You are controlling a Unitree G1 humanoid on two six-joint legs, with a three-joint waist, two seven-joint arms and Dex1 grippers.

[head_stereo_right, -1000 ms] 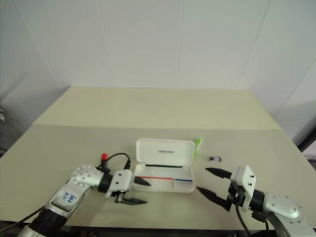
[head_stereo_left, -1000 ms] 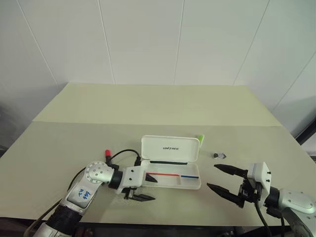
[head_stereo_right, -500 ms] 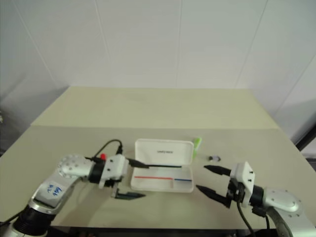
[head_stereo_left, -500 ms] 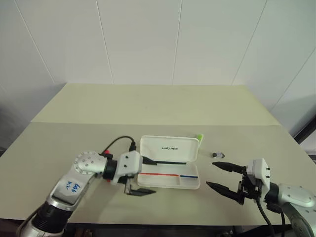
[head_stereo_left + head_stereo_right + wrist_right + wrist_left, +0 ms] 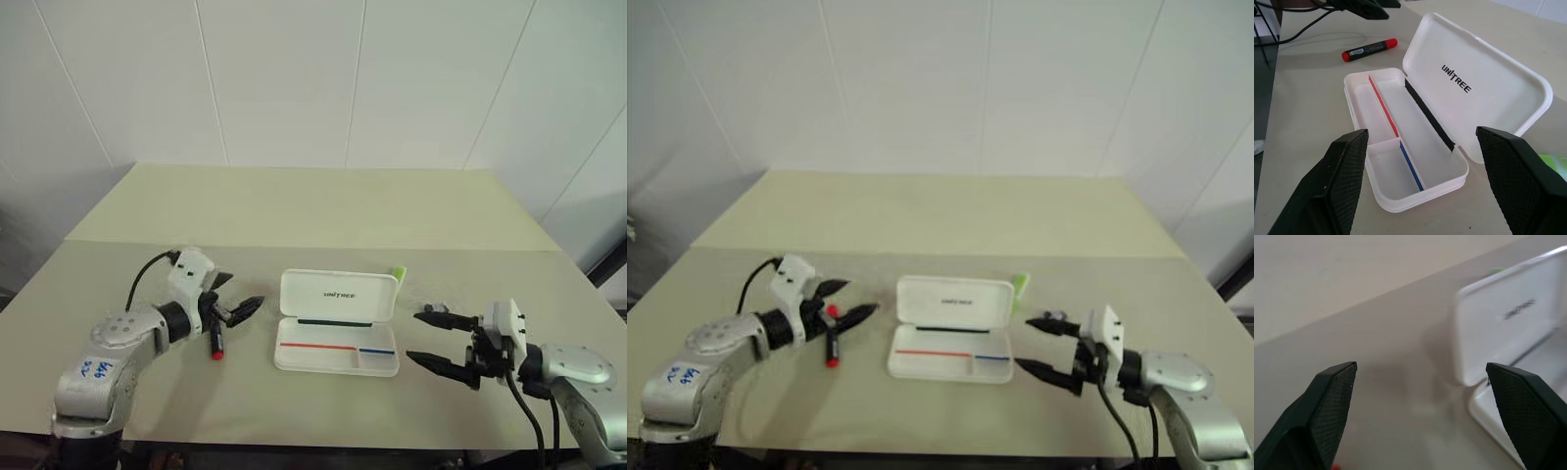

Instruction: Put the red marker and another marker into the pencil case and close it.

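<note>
Both pincers, left pincer [image 5: 227, 301] and right pincer [image 5: 437, 340], gape empty. I'd drop left squarely over the red marker [image 5: 217, 343], near the surface's front-left, gripping mid-barrel before the open pencil case [image 5: 338, 333].

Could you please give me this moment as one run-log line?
case: open, tray empty | red marker: on table left of case | green marker: behind lid | left gripper: open above red marker | right gripper: open, empty

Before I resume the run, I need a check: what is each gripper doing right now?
Left gripper: open, holding nothing, above the red marker.
Right gripper: open, holding nothing, beside the pencil case.
</note>
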